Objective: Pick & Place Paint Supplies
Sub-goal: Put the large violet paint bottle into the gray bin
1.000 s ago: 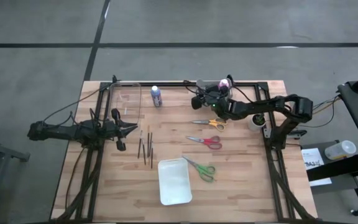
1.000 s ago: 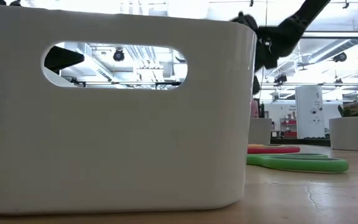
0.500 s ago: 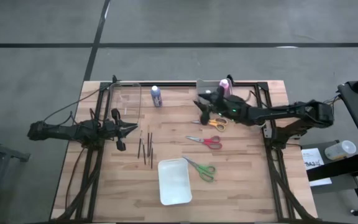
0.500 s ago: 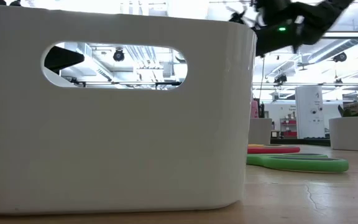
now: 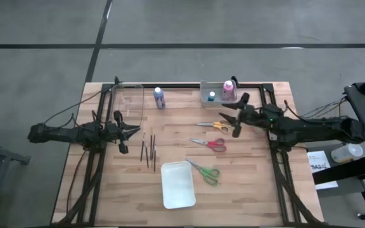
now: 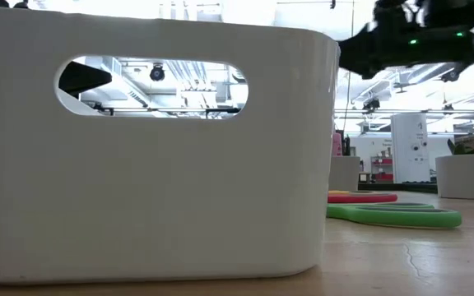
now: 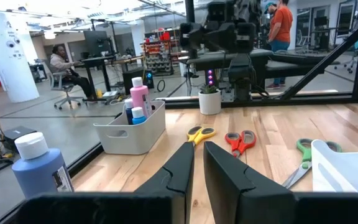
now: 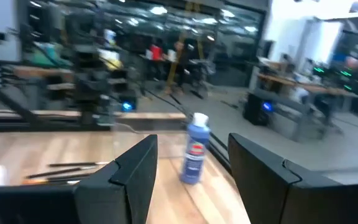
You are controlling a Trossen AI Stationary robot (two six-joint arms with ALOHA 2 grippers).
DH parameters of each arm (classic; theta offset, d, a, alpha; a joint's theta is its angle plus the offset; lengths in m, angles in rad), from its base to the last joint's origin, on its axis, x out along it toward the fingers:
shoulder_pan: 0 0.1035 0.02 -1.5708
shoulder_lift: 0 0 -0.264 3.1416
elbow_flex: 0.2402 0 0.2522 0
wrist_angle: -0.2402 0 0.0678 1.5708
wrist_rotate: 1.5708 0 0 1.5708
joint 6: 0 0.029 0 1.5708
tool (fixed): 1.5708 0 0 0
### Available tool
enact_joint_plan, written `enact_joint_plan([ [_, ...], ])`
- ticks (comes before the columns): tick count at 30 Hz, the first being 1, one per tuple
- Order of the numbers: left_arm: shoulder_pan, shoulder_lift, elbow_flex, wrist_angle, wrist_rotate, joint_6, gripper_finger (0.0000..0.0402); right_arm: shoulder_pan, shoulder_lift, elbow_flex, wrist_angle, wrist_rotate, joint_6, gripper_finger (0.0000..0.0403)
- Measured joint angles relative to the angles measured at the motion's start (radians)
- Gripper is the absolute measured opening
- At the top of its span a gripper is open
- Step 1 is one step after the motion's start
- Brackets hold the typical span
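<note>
My right gripper (image 5: 228, 118) hovers open and level above the orange scissors (image 5: 214, 125), with nothing between its fingers (image 8: 135, 177). Behind it, at the far edge, a small white bin (image 5: 217, 92) holds a pink bottle (image 5: 229, 90) and a teal bottle (image 5: 211, 96). A blue bottle (image 5: 160, 97) stands upright on the far-left part of the table. The red scissors (image 5: 211, 144), the green scissors (image 5: 206, 172) and the thin dark brushes (image 5: 148, 149) lie flat. My left gripper (image 5: 136, 131) waits at the left, its fingers (image 7: 182, 171) nearly together and holding nothing.
A bigger white bin (image 5: 177, 184) stands near the front edge and fills most of the low view (image 6: 155, 148). A clear container (image 5: 129, 101) sits at the far left. Dark frame rails (image 5: 277, 164) run along both sides of the table.
My right gripper has drawn back from over the small far bin toward the table's right edge and a little toward the near edge. It has risen and tipped up from pointing down to level. Its fingers have stayed as wide apart. The bottles stay in the bin.
</note>
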Motion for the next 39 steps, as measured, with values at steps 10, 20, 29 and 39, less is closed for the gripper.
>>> enact_joint_plan([
  [10, 0.0, 0.0, 0.0, 0.0, 0.0, 0.0, 0.0047, 0.001, -0.135, -0.087, -0.008, -0.094, 0.004, 0.0194],
  [20, 0.0, 0.0, 0.0, 0.0, -0.001, 0.0, 0.0047, 0.001, -0.138, -0.086, -0.021, -0.094, 0.007, 0.0194],
  [29, 0.0, 0.0, 0.0, 0.0, -0.001, 0.0, 0.0047, 0.001, -0.128, -0.087, -0.053, -0.091, 0.062, 0.0194],
  [39, 0.0, 0.0, 0.0, 0.0, -0.001, 0.0, 0.0047, 0.0, -0.113, -0.087, -0.051, -0.09, 0.064, 0.0194],
])
